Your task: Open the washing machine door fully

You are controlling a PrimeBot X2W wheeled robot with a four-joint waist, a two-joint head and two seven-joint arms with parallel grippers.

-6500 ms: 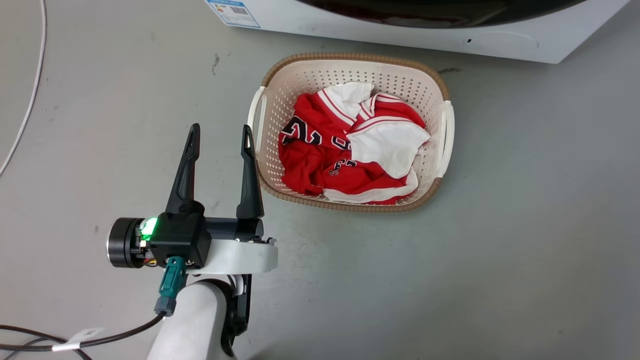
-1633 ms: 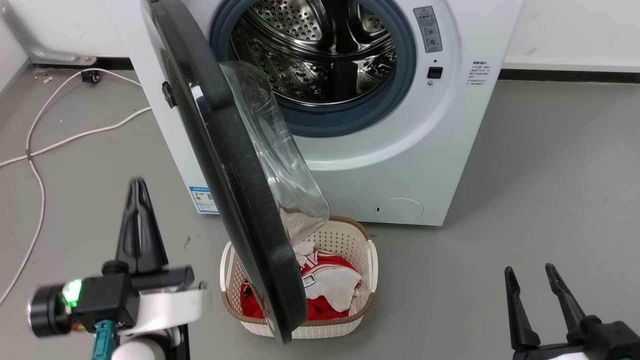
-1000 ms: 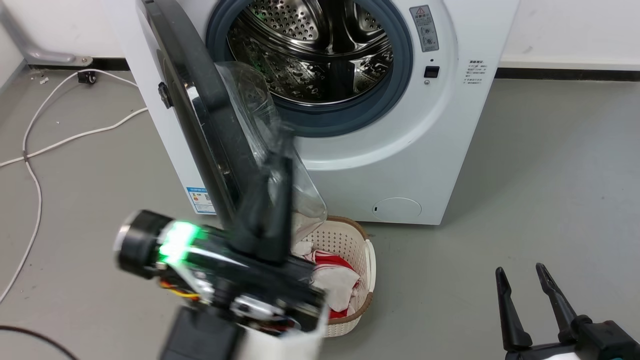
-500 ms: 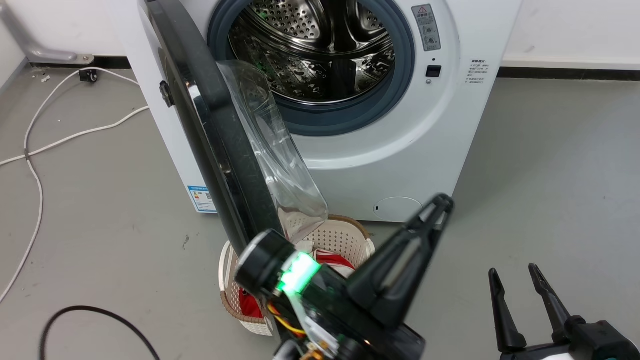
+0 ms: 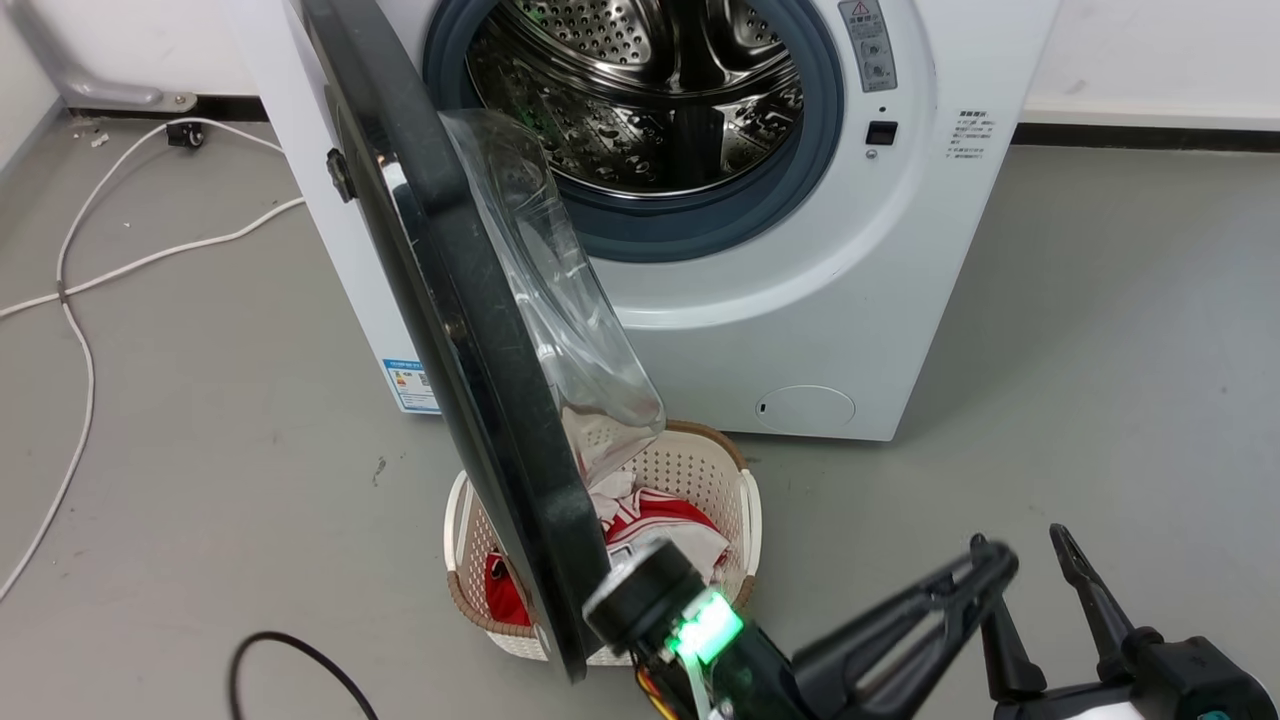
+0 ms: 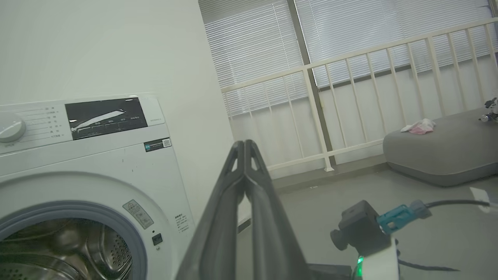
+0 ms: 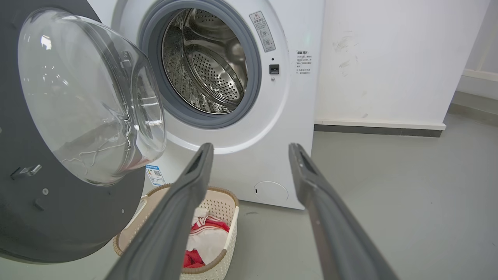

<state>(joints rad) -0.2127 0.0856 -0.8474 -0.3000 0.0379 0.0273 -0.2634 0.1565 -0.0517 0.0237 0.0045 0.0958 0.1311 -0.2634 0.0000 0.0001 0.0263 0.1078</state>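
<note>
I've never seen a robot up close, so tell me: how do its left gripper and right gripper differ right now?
The left gripper has its jaws shut together; the right gripper has them spread open. In the head view the left gripper slants toward the right, while the right gripper points up. Both have two long dark fingers, and neither holds the washing machine door or anything else.

Bright, even indoor light leaves only soft shadows on the grey floor (image 5: pixel 1100 350). In the head view the left gripper (image 5: pixel 985 572) is smeared by motion blur, while glare glints off the steel drum (image 5: pixel 640 90) and the glass of the washing machine door (image 7: pixel 85 97). Daylight washes the blinds (image 6: pixel 369 35) pale in the left wrist view.
</note>
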